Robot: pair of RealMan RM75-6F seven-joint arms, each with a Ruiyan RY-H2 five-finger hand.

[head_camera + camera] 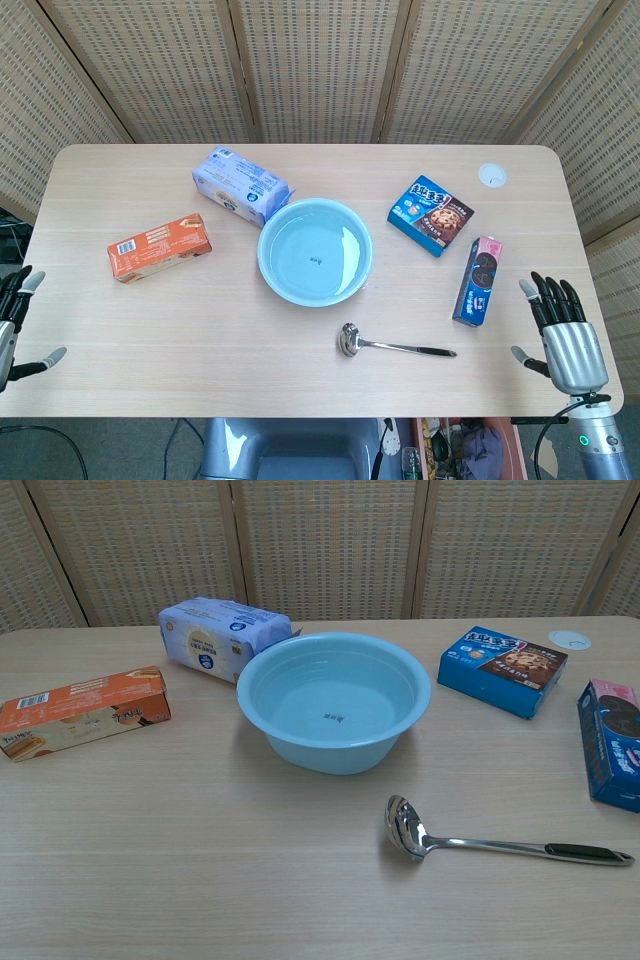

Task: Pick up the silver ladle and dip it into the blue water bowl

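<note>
On the wooden table the ladle lies untouched just in front of the bowl, both hands, left and right, spread wide, holding nothing.

Silver-backed right hand with black fingers, grey-tipped thumb.

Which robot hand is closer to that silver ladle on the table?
The right robot hand. It hovers open at the table's right edge, just past the ladle handle's tip. The left robot hand hovers at the far left edge, much farther from the ladle's bowl.
</note>
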